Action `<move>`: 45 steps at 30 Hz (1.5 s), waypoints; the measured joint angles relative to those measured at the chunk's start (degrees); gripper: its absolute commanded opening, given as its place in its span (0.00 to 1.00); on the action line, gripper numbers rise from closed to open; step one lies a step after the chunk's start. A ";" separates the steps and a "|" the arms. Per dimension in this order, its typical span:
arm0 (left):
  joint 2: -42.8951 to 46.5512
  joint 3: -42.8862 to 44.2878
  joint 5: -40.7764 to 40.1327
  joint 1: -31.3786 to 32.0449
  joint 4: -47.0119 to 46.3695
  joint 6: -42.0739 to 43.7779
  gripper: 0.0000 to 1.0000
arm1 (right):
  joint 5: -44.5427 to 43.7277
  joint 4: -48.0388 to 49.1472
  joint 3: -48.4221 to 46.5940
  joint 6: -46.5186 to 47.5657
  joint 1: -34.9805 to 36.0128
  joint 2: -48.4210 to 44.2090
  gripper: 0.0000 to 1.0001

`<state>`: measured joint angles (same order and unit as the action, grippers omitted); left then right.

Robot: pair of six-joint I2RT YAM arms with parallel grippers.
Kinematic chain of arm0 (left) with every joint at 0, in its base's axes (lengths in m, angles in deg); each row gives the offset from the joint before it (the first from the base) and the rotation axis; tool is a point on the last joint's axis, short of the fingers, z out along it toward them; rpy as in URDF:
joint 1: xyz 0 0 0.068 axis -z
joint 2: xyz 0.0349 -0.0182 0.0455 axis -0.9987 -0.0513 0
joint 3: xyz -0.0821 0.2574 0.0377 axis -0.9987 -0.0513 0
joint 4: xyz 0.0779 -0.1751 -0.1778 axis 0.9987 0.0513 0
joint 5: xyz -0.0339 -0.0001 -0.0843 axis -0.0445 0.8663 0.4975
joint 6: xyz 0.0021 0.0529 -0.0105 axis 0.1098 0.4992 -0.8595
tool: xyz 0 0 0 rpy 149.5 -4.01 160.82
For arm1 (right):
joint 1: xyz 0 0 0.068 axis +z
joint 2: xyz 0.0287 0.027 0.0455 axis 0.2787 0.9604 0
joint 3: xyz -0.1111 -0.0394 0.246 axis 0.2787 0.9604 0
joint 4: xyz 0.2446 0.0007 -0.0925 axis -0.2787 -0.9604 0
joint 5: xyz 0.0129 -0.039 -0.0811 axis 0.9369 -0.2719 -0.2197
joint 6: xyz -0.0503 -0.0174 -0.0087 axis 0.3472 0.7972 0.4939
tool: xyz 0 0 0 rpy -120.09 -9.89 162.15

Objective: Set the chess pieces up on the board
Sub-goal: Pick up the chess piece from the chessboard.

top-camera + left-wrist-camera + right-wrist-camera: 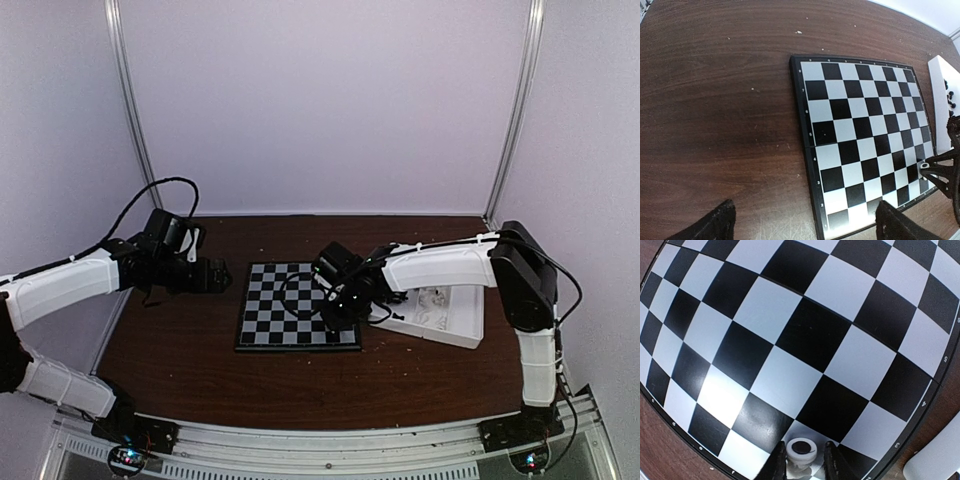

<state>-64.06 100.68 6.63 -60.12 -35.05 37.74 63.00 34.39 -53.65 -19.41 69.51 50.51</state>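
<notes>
The right gripper (802, 462) is closing on a white chess piece (801, 448) between its two dark fingers (779, 465), the jaws drawn in narrow but not yet pressing on both sides of it. The right wrist view is showing this, looking straight down on the piece's round top with a dark spot in its middle. The piece is sitting over a pale square near a corner of the board (805, 335), close to the thin black rim where small numerals are running. Whether its foot is touching the square or hanging just above it, I cannot tell. In the top view the same gripper is hiding the piece altogether, reaching in from the right over the board's right edge. There the board is lying flat in the middle of the brown table (180, 370), its black and pale grey-white squares showing clearly. The left gripper (213, 277) is hovering just beside the board's left edge, jaws spread wide and holding nothing. The left wrist view is making out small black pieces (950, 98) lying in a white tray (940, 75) just beside the board's right edge, and pale specks (798, 32) scattered on the wood.
</notes>
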 measured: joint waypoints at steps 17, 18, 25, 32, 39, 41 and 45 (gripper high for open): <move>-4.90 -0.07 10.03 3.15 -6.95 0.33 0.98 | -0.50 4.79 7.76 1.49 -0.15 -7.63 0.21; -5.55 -0.07 10.38 3.65 -7.34 0.15 0.98 | -0.50 5.07 8.39 1.46 -0.37 -8.61 0.21; -7.52 -0.07 11.50 5.42 -8.61 -0.31 0.98 | -2.80 5.68 14.75 1.38 -5.60 -17.66 0.21; -7.56 -0.04 11.82 5.44 -9.05 -0.31 0.98 | -7.28 3.78 23.41 -0.48 -16.33 -27.61 0.21; -11.34 2.62 13.20 9.92 -11.30 0.02 0.97 | -0.74 4.13 27.63 -5.09 -22.93 -29.18 0.21; -13.97 4.85 13.46 12.46 -12.90 0.02 0.95 | 2.93 5.49 27.61 -7.76 -22.82 -29.68 0.21; -20.61 10.86 13.00 18.05 -17.99 0.26 0.91 | 10.14 11.08 27.69 -15.23 -22.58 -31.43 0.21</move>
<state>-84.67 111.55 19.63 -42.07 -53.04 38.01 73.14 45.47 -25.96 -34.65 46.93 19.08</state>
